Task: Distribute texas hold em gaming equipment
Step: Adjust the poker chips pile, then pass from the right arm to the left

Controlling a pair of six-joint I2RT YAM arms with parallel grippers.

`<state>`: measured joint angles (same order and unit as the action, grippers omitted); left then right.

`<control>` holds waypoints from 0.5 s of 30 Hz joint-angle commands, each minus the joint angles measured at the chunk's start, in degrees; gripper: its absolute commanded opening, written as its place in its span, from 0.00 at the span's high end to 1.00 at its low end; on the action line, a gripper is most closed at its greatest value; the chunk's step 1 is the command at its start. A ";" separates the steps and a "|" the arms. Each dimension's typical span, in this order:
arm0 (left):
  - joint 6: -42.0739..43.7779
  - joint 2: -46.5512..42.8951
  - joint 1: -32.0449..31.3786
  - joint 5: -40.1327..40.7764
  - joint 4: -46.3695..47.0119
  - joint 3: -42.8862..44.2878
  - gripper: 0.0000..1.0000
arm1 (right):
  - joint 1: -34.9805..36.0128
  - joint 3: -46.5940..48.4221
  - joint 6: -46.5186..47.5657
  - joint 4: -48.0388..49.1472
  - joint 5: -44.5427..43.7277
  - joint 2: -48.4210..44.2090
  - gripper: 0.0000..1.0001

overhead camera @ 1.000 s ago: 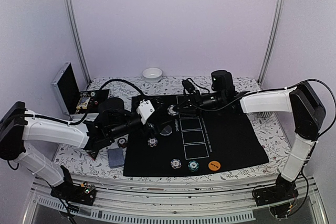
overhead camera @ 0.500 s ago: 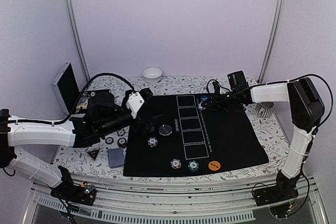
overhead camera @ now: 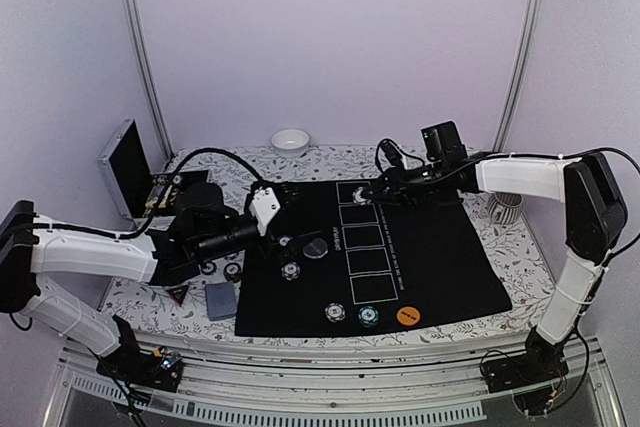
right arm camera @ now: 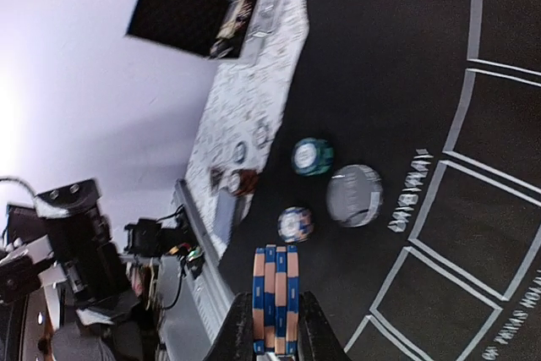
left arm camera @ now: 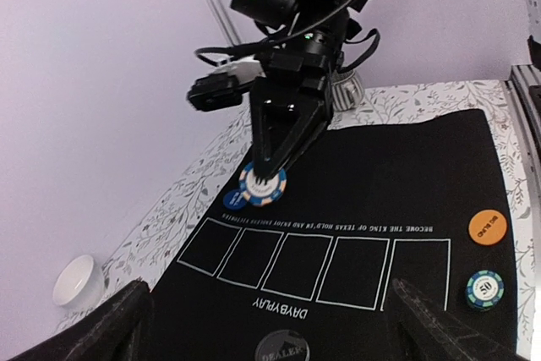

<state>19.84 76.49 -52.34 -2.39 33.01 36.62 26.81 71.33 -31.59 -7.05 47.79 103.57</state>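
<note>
My right gripper is shut on a small stack of blue-and-orange striped chips, held edge-on between its fingers. In the left wrist view the stack hangs at the black mat's far edge, next to a blue button disc. My left gripper is open and empty, low over the mat near the grey dealer button. On the mat lie a blue-white chip, a white chip, a green chip and an orange disc. Grey-backed cards lie left of the mat.
The open aluminium case stands at the back left and a small white bowl at the back. Two chips and a black-red triangle marker lie on the floral cloth left of the mat. A white ribbed holder stands right.
My right gripper took the chip stack from the mat's upper middle, swung right with it, then came back left to the far edge. My left arm drew back left, then edged forward.
</note>
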 commanded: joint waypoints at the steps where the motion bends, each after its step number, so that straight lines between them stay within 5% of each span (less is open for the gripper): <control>1: 3.55 5.42 -0.08 -6.09 11.53 1.00 0.03 | 6.93 3.48 -0.82 1.64 7.53 -4.34 0.98; 15: 4.25 13.01 -0.05 -2.40 20.25 3.42 0.28 | 13.65 5.99 -4.18 4.27 9.71 -3.55 0.98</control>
<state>24.18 89.67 -52.38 -5.06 48.23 39.59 39.79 75.44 -35.03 -4.67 56.25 100.07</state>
